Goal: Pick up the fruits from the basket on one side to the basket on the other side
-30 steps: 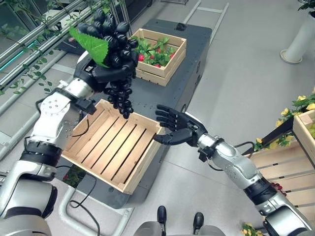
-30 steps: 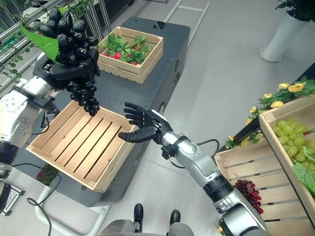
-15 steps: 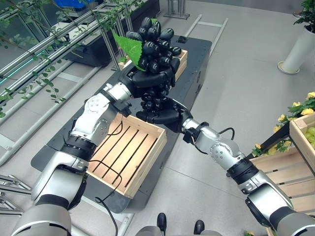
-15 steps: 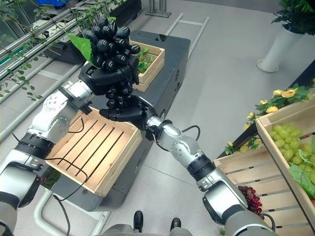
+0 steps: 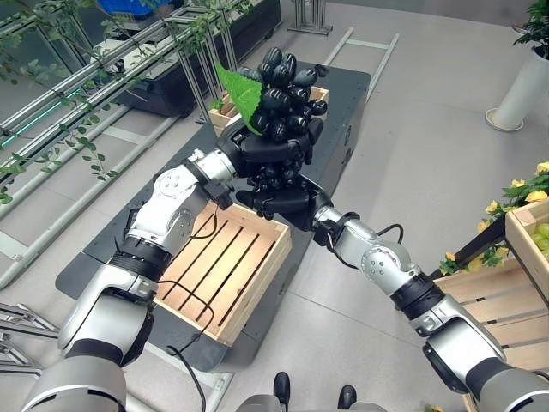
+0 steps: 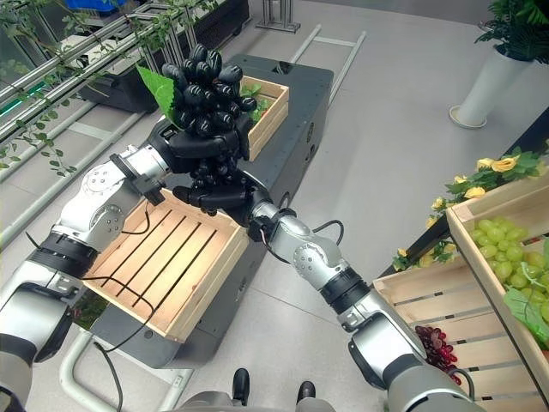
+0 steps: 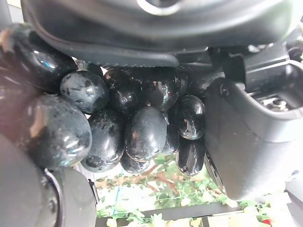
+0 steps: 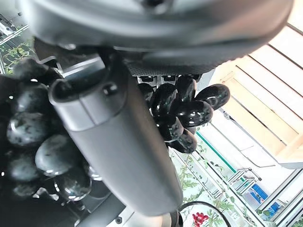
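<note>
A bunch of black grapes (image 5: 287, 90) with a green leaf (image 5: 240, 90) is held up in the air over the far right corner of an empty wooden crate (image 5: 223, 266). My left hand (image 5: 270, 153) is shut round the middle of the bunch. Right under it, my right hand (image 5: 283, 204) cups the hanging lower grapes, fingers still spread. The left wrist view has the grapes (image 7: 142, 132) pressed against the palm. In the right wrist view the thumb (image 8: 118, 142) lies across the grapes (image 8: 182, 113).
The empty crate rests on a dark cart (image 5: 347, 94), with a crate of strawberries and leaves (image 6: 268, 99) behind the bunch. At the right stand a crate of green grapes (image 6: 506, 257) and a lower crate with red grapes (image 6: 433, 339). Metal rails with vines run along the left.
My left hand carried the bunch rightwards from above the empty crate. My right hand rose under it to the lower grapes. The camera view shifted too.
</note>
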Robot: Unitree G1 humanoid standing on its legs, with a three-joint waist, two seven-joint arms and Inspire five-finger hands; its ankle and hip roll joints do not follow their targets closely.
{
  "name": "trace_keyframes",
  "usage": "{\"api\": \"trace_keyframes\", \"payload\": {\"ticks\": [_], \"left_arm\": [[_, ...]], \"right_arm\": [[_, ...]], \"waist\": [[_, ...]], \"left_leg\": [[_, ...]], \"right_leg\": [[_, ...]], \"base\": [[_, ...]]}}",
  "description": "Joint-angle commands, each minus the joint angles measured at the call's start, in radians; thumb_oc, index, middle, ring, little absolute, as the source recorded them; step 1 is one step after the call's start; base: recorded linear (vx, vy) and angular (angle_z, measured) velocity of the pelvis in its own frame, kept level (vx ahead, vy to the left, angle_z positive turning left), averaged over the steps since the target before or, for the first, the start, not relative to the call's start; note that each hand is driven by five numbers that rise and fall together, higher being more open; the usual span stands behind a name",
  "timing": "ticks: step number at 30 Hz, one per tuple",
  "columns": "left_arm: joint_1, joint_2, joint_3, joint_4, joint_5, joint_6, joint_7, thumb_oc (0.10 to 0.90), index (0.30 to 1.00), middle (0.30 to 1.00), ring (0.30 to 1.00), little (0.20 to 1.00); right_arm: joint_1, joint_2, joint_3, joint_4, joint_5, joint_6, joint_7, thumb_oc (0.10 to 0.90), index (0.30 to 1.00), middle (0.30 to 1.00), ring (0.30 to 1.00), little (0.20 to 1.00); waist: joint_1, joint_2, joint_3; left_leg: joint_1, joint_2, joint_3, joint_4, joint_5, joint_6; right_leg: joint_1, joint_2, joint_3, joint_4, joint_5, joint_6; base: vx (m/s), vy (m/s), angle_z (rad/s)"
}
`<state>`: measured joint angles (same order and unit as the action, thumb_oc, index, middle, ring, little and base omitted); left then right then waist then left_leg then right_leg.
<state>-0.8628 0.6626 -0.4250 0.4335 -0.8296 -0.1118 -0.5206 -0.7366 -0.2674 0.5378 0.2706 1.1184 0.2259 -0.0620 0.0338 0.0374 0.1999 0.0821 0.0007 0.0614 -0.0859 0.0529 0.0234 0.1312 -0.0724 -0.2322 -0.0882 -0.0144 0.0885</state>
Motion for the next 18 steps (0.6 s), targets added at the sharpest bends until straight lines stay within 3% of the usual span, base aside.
{"api": "trace_keyframes", "payload": {"ticks": [1,18], "left_arm": [[-0.091,-0.042,-0.008,0.084,-0.049,-0.070,-0.027,0.400,0.300,0.300,0.300,0.300],[-0.071,-0.040,0.017,0.127,0.002,-0.097,0.061,0.400,0.300,0.300,0.300,0.300]], "right_arm": [[-0.099,0.100,-0.043,0.061,0.106,-0.156,0.000,0.400,0.300,0.300,0.300,0.300],[-0.070,0.095,-0.066,0.065,0.108,-0.187,0.001,0.400,0.300,0.300,0.300,0.300]], "waist": [[0.025,0.002,-0.250],[0.019,0.003,-0.249]], "left_leg": [[-0.007,-0.047,-0.036,-0.001,-0.040,-0.018],[-0.008,-0.046,-0.031,-0.001,-0.040,-0.016]], "right_leg": [[-0.031,0.006,-0.001,0.001,0.051,-0.052],[-0.032,0.007,0.002,0.001,0.050,-0.051]], "base": [[0.00,0.000,0.00],[0.00,0.000,0.00]]}}
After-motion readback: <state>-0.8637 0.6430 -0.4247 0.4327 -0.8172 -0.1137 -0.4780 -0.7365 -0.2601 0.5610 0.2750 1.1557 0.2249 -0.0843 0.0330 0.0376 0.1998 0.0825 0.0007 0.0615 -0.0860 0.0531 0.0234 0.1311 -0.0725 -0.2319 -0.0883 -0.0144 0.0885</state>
